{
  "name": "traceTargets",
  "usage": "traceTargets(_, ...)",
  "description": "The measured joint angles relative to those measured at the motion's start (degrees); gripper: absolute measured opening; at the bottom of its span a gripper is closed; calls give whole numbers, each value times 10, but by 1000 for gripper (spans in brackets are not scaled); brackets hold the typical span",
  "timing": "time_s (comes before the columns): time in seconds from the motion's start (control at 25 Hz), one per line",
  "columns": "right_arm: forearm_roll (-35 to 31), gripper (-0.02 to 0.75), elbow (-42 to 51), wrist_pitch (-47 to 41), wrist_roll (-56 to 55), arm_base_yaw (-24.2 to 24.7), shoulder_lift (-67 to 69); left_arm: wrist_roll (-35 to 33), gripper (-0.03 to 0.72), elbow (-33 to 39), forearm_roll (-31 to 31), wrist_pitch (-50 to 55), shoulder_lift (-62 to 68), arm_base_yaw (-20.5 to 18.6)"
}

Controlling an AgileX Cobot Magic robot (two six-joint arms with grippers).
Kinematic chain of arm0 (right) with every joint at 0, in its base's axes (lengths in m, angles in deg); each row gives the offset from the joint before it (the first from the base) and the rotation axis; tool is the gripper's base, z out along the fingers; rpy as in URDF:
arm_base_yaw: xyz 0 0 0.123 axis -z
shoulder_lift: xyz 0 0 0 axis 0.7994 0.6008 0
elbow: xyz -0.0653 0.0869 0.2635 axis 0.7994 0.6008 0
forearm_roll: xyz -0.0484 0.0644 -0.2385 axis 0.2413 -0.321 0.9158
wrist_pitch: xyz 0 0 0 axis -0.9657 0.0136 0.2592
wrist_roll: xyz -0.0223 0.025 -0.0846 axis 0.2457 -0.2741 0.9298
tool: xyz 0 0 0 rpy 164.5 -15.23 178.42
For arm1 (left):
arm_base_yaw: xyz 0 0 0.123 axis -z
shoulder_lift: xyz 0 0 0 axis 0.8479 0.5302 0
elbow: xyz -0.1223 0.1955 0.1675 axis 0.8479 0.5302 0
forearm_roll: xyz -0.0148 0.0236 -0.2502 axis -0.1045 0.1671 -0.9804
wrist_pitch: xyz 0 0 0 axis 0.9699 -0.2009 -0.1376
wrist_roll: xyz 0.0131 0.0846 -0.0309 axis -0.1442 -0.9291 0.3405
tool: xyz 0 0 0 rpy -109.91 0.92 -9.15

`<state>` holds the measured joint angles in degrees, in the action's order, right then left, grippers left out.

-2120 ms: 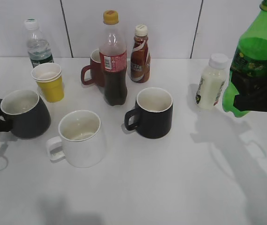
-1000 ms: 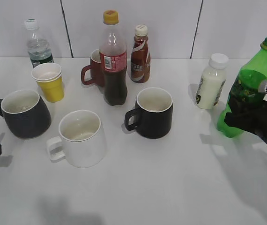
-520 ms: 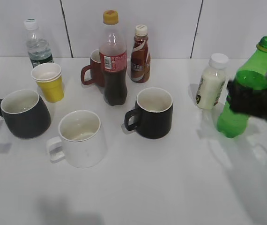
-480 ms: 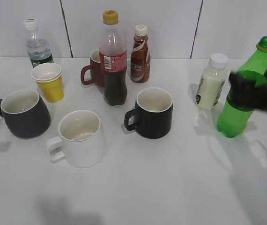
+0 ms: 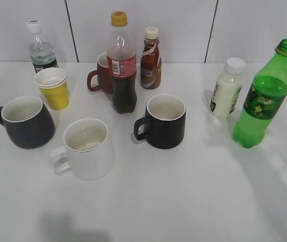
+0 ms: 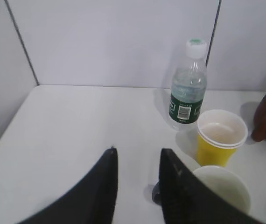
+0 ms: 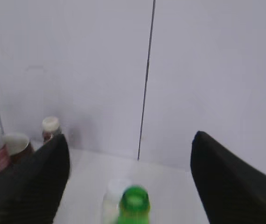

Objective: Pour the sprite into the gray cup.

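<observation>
The sprite [image 5: 262, 98] stands upright and capped on the table at the right, held by nothing. The gray cup [image 5: 26, 122] sits at the left with its handle to the left. Neither gripper shows in the exterior view. In the right wrist view my right gripper [image 7: 130, 137] is wide open and empty, above and behind the sprite's neck [image 7: 134, 203]. In the left wrist view my left gripper [image 6: 137, 154] is open and empty above the table. The gray cup's rim [image 6: 221, 189] shows just right of the right finger.
A white mug [image 5: 85, 148] and a black mug [image 5: 163, 121] stand in the middle. Behind them are a cola bottle [image 5: 122, 63], a brown mug [image 5: 100, 75], a coffee bottle [image 5: 151, 51], a yellow cup [image 5: 53, 88] and a water bottle [image 5: 40, 48]. A white bottle [image 5: 227, 88] stands beside the sprite.
My right gripper set the sprite down upright, let go and drew back out of the exterior view. My left gripper pulled away from the gray cup, off the left edge.
</observation>
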<state>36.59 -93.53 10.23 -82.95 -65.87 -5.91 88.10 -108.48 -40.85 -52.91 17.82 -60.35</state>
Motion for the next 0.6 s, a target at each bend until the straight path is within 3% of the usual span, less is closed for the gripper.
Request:
traceTargets(0.32, -25, 594, -3, -386, -3, 0, -217, 0, 312, -27, -40, 257, -234, 0)
traceTargets(0.6, -14, 587, 2, -706, -24, 0, -331, -2, 313, -27, -19, 482, -340, 0)
